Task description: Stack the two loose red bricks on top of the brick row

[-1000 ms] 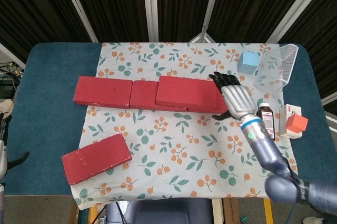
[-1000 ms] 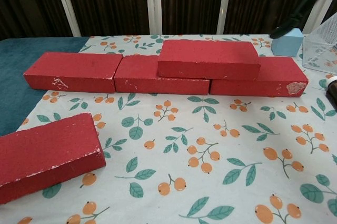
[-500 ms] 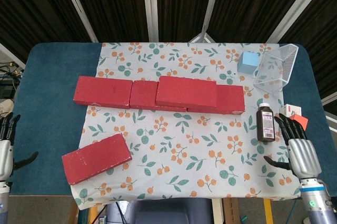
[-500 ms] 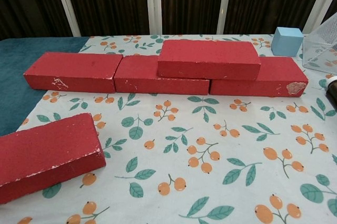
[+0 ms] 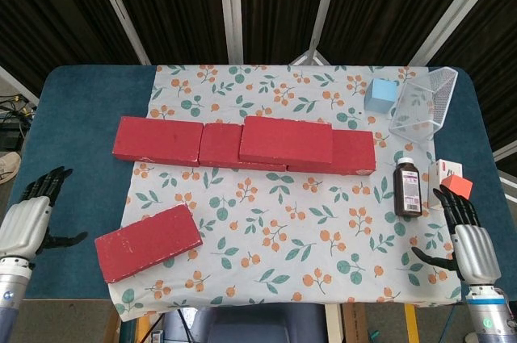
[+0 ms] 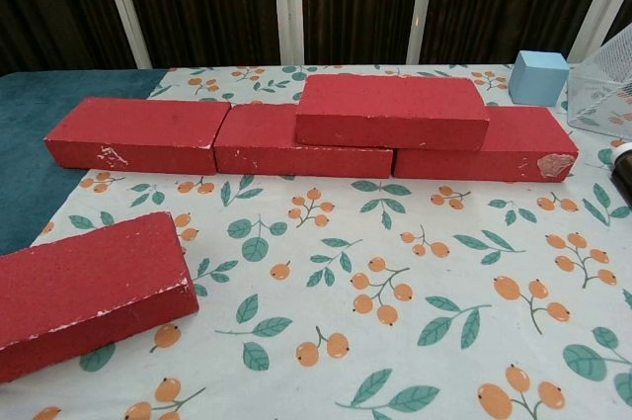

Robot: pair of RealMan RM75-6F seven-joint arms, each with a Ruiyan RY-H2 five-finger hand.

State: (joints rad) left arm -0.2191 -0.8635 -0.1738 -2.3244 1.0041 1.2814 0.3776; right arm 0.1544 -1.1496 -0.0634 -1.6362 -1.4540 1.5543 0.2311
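five red bricks [image 5: 158, 140] (one stacked), two robot hands [image 5: 24, 224]

Blue cube [image 5: 380, 94] beside wire basket [image 5: 423, 102]; brown bottle [image 5: 407, 190] near orange-white box [image 5: 451, 185].

Matt, rough red bricks [image 6: 392, 110]; printed cloth [image 5: 283, 222]; wire-mesh basket [image 5: 424, 102], probably metal.

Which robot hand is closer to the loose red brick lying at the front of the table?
The left robot hand sits just left of the loose red brick; the right robot hand is far across the table.
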